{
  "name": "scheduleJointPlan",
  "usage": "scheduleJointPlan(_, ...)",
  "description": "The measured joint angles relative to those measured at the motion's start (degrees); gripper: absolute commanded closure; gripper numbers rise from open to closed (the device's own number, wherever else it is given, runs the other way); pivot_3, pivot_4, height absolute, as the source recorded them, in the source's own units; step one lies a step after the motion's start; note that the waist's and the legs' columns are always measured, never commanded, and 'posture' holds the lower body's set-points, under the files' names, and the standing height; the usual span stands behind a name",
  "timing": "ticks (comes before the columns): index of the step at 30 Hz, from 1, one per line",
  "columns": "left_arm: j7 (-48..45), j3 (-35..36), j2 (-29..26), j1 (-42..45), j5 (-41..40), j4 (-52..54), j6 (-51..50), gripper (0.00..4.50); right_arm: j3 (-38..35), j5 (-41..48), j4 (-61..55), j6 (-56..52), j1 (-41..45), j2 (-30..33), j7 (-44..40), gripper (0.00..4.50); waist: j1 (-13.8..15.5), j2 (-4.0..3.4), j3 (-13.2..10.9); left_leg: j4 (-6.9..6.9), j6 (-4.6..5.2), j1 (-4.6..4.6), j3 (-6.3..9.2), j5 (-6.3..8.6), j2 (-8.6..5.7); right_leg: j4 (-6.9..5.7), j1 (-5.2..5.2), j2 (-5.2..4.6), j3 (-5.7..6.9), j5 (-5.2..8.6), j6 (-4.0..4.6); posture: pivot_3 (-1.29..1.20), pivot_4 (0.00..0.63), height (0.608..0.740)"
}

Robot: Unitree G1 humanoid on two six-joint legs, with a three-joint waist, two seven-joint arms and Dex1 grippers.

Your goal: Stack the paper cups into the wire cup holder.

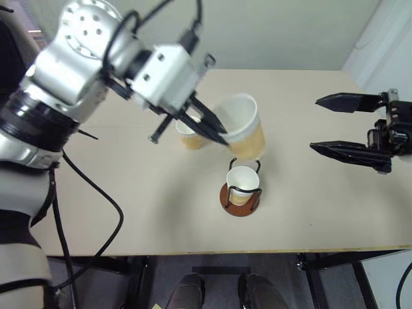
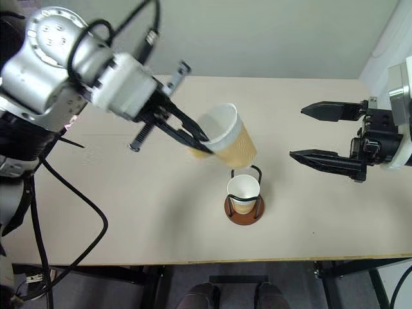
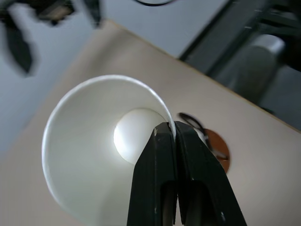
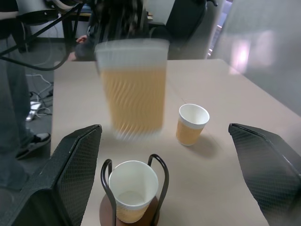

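The left claw [image 2: 196, 136] pinches a paper cup [image 2: 226, 136] by its rim, tilted at eleven o'clock above the wire cup holder [image 2: 244, 207] for nesting, while the right claw [image 2: 309, 132] gapes unladen.

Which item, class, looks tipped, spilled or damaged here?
Only the tan-yellow paper cup pinched at its rim by the left gripper is tilted, held above the wire cup holder. Nothing looks spilled or damaged.

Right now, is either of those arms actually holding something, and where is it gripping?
Yes: the left gripper pinches a tan-yellow paper cup by its white rim, one finger inside. The right gripper is open and holds nothing.
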State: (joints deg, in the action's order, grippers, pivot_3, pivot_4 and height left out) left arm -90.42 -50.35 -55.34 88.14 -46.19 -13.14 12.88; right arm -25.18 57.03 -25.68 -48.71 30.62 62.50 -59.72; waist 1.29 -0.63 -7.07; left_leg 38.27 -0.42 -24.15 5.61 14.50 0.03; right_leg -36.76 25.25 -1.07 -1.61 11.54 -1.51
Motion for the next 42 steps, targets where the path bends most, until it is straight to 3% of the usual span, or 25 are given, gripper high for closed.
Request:
scheduleJointPlan(5,-0.02,-9.12,2.75,2.89,3.26,-5.42,8.69,4.44,-3.75,1.60,-2.06,-0.89,-3.65,0.82,2.12,0.00,0.11,-0.02,0.01,0.06,-0.01,-0.04,-0.04,0.00,-0.11,0.00,-0.02,-0.08,-0.06,0.09,-0.19,0.00,0.150,0.740)
scheduleJointPlan(10,-0.04,-13.15,5.21,2.92,4.69,-8.21,12.30,4.44,-5.26,3.04,-3.92,-1.16,-5.55,1.20,4.06,0.00,0.30,-0.01,0.00,0.29,-0.16,-0.22,-0.03,0.04,-0.13,0.04,-0.02,-0.09,-0.07,0.20,-0.41,0.00,0.150,0.740)
scheduleJointPlan(25,-0.06,-13.05,9.97,2.35,6.99,-10.07,13.42,4.44,-6.90,6.12,-6.07,-1.24,-7.95,1.66,7.76,0.00,0.79,-0.04,0.02,0.82,-0.01,-0.56,-0.10,0.40,-0.19,0.31,-0.02,-0.12,-0.06,0.25,-0.71,0.00,0.150,0.740)
scheduleJointPlan(29,-0.07,-12.66,11.24,1.36,8.15,-10.87,13.27,3.56,-7.52,6.70,-6.31,-1.25,-8.68,1.88,8.31,0.00,0.84,-0.05,0.02,0.84,0.00,-0.56,-0.11,0.40,-0.18,0.28,-0.02,-0.13,-0.06,0.24,-0.72,0.00,0.150,0.740)
scheduleJointPlan(39,-0.14,-6.56,14.90,-1.22,10.47,-13.16,11.14,0.15,-8.25,7.00,-6.78,-1.14,-10.10,2.65,9.04,0.00,0.99,-0.08,0.04,0.89,0.00,-0.55,-0.17,0.40,-0.18,0.27,-0.04,-0.13,-0.07,0.22,-0.76,0.00,0.150,0.740)
scheduleJointPlan(42,-0.20,-1.04,15.15,-1.65,11.92,-16.74,8.50,0.07,-8.14,6.95,-6.56,-0.86,-9.97,2.75,8.99,0.00,0.96,-0.09,0.05,0.89,0.00,-0.52,-0.18,0.40,-0.18,0.25,-0.04,-0.12,-0.08,0.21,-0.77,0.00,0.150,0.740)
